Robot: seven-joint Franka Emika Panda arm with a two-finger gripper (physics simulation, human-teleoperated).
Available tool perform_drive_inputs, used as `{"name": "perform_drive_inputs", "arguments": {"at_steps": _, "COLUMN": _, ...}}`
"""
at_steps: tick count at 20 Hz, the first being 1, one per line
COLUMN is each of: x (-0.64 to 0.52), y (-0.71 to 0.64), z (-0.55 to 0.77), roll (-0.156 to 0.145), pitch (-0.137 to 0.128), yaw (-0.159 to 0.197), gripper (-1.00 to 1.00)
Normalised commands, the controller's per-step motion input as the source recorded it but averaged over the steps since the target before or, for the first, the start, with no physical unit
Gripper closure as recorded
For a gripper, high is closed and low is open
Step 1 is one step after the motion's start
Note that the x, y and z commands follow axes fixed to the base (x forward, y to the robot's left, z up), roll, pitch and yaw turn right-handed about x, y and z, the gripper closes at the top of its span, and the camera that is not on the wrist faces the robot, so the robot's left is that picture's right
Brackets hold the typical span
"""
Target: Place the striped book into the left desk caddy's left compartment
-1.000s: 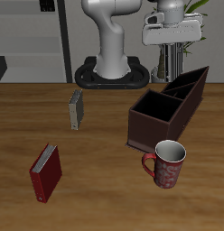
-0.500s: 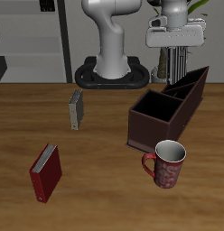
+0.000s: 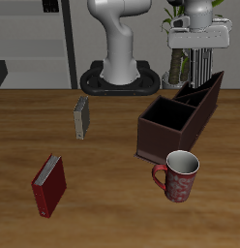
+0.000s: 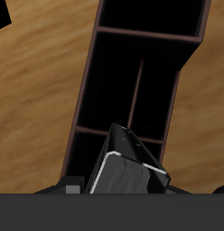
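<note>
My gripper [image 3: 195,48] is shut on the striped book [image 3: 194,68], which hangs upright with its black and pale grey stripes vertical. It is held above the far end of a dark maroon-brown desk caddy [image 3: 167,141]; only this one caddy shows. In the wrist view the book [image 4: 132,168] is seen from its top edge, with the caddy's open compartments and dividers [image 4: 145,33] below it. The book's lower edge is near the caddy's rim and I cannot tell if it touches.
A red-patterned mug [image 3: 178,175] stands in front of the caddy near the table's front edge. A red book [image 3: 49,185] stands toward the front. A small grey book [image 3: 81,117] stands farther back. The robot base [image 3: 118,81] and a potted plant [image 3: 176,21] are behind.
My gripper has carried the striped book sideways, farther over the caddy's far end. Nothing else has moved.
</note>
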Motion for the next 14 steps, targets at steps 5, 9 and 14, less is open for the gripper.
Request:
{"name": "perform_drive_inputs", "arguments": {"at_steps": 5, "x": -0.09, "y": 0.24, "z": 0.01, "roll": 0.037, "pitch": 0.01, "yaw": -0.02, "gripper": 1.0}}
{"name": "perform_drive_inputs", "arguments": {"at_steps": 9, "x": 0.0, "y": 0.07, "z": -0.07, "roll": -0.01, "pitch": 0.021, "yaw": -0.015, "gripper": 1.0}}
{"name": "perform_drive_inputs", "arguments": {"at_steps": 14, "x": 0.05, "y": 0.08, "z": -0.18, "roll": -0.003, "pitch": 0.036, "yaw": -0.008, "gripper": 1.0}}
